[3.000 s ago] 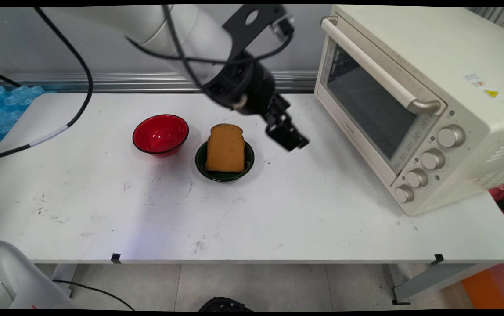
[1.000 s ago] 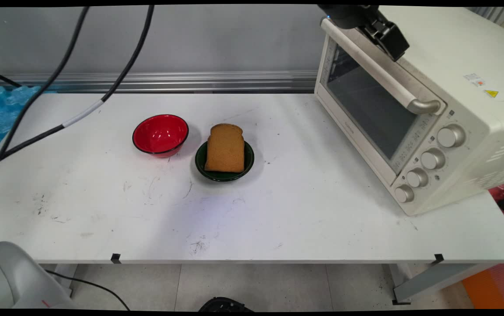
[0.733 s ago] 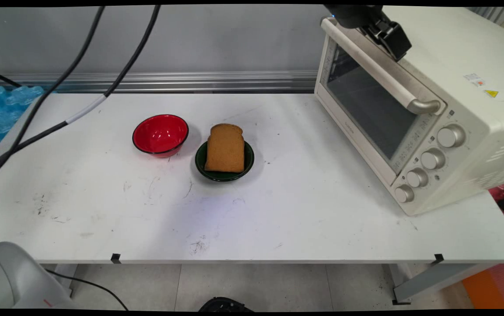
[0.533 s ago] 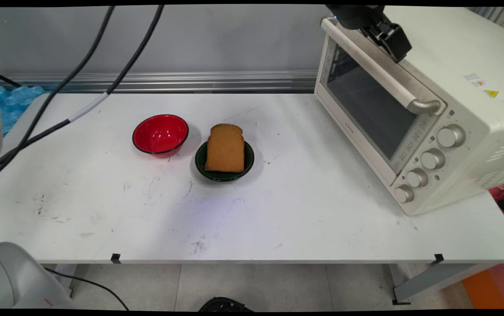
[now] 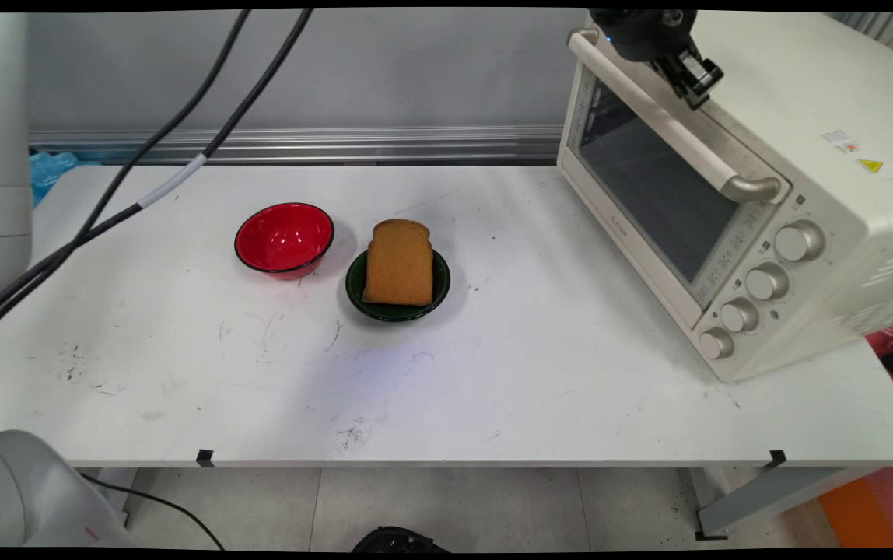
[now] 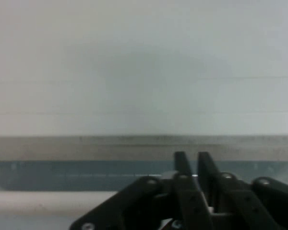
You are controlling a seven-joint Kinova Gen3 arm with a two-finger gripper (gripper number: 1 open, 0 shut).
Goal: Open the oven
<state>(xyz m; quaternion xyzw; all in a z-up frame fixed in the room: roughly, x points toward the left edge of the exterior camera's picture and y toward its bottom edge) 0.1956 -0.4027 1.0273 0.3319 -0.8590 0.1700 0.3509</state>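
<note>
Spreading across most of the main view is the white scuffed surface (image 5: 493,373), with a grey wall and a metal rail behind it. Next in bulk is the cream-coloured boxy toaster oven (image 5: 804,155), which stands on the right part of the surface, turned at an angle, its dark glass door (image 5: 649,187) shut and its long cream bar handle (image 5: 664,117) running along the door's top edge. Four round knobs (image 5: 761,281) sit in a column on its front panel. Black cables (image 5: 182,132) hang across the upper left.

Smaller things lie well apart from the oven, near the surface's middle: a shiny red round bowl (image 5: 285,239), and just beside it to the right a dark green shallow dish (image 5: 355,292) bearing a brown slice of bread (image 5: 400,263) that leans tilted across it.

Smallest is the black two-finger claw (image 5: 697,78), at the top edge above the oven's front top corner, just behind the handle. In the hand view the claw (image 6: 192,160) has its fingers (image 6: 181,165) close together with only a narrow slit between them, holding nothing, pointing at the oven's pale top and the strip at its front edge.
</note>
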